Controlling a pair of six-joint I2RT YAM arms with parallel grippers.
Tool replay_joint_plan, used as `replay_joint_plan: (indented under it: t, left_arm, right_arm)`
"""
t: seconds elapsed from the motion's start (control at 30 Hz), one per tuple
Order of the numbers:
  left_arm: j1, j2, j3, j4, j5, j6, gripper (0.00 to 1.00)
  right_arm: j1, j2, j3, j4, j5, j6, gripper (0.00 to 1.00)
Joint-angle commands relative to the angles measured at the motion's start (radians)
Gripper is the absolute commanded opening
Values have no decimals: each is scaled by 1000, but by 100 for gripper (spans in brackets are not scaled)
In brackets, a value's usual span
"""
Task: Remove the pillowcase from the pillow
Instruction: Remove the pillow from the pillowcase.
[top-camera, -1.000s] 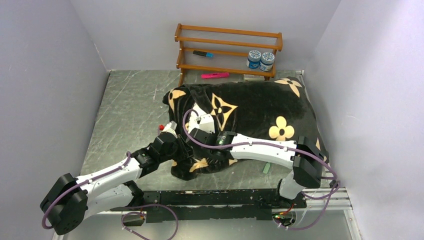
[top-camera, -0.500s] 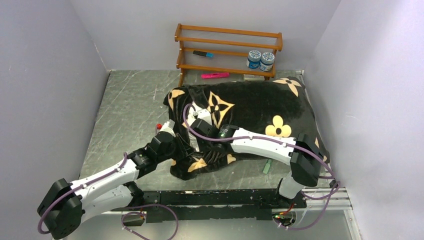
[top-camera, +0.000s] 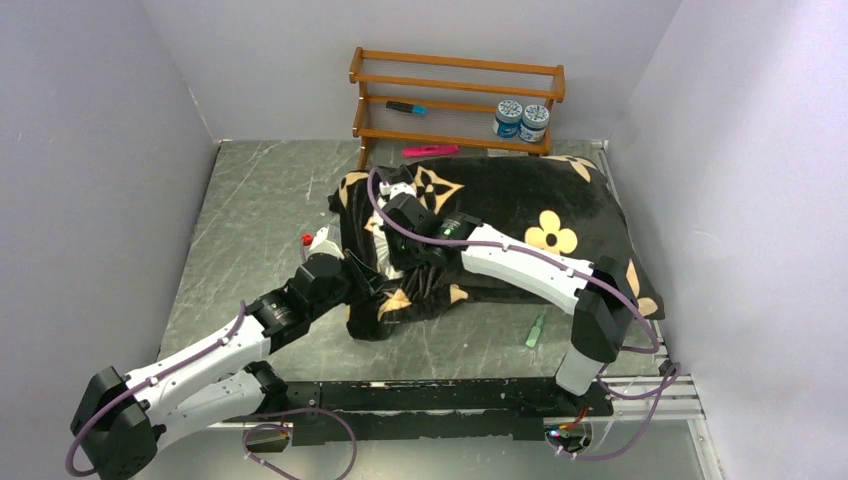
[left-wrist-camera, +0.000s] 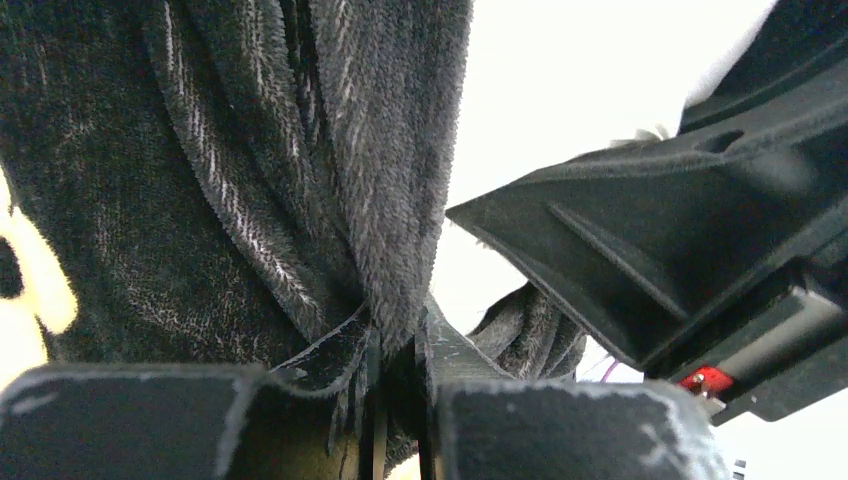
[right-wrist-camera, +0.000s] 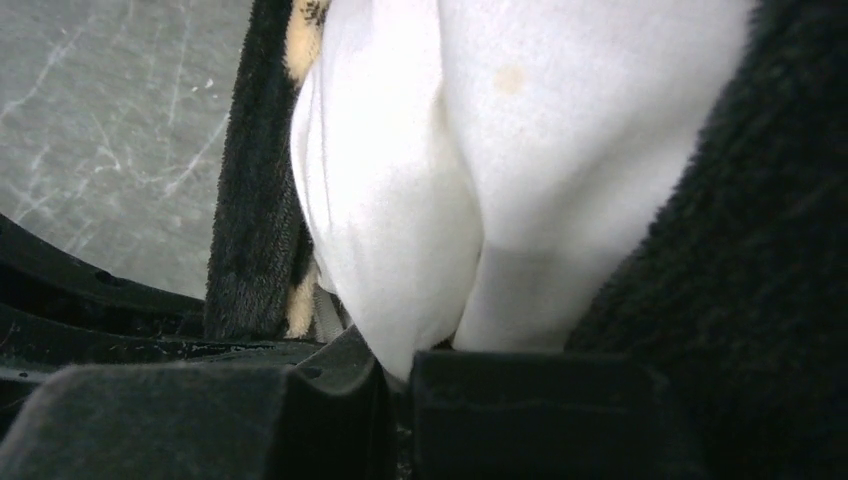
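The black plush pillowcase (top-camera: 520, 220) with cream flowers lies right of the table's middle. Its open end faces left and is bunched up. My left gripper (top-camera: 358, 280) is shut on that bunched edge. In the left wrist view a fold of the pillowcase (left-wrist-camera: 380, 180) runs down into my gripper (left-wrist-camera: 397, 355), with the white pillow (left-wrist-camera: 560, 90) behind it. My right gripper (top-camera: 392, 250) reaches into the opening. In the right wrist view the jaws of this gripper (right-wrist-camera: 400, 375) pinch a bulge of the pillow (right-wrist-camera: 470, 180), with the pillowcase (right-wrist-camera: 740, 280) alongside. In the top view the pillow is almost wholly hidden.
A wooden rack (top-camera: 455, 100) stands at the back with two jars (top-camera: 521, 118) and a blue marker (top-camera: 406, 107) on it. A pink highlighter (top-camera: 430, 151) lies in front of the rack. A small green item (top-camera: 535, 330) lies near the front. Grey walls close in on both sides.
My right gripper has closed on the pillow and moved toward the back. The covered pillow has shifted back toward the rack. My left arm has followed slightly, still holding the edge.
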Motion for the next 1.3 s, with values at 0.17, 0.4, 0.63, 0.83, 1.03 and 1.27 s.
replay_joint_plan:
  t: [0.17,0.4,0.63,0.83,1.03,1.27]
  left_arm:
    - [-57,-10,19,-164,135,20,15]
    - [-58,4,54,-238,107,112,14]
    - [-58,53,26,-280,60,214,14]
    - [-57,28,-50,-243,60,181,14]
    - [-57,31,-81,-273,3,161,13]
    - [-57,48,-115,-304,-87,115,13]
  right_arm:
    - [-148,-46,187,363,122,-47,0]
    - [-227,-122,184,382,139,-52,0]
    - [-296,-181,176,387,133,-48,0]
    - [-349,-239,150,395,129,-30,0]
    - [-417,-288,144,395,69,7,0]
    - [-436,-340,147,360,-40,16,0]
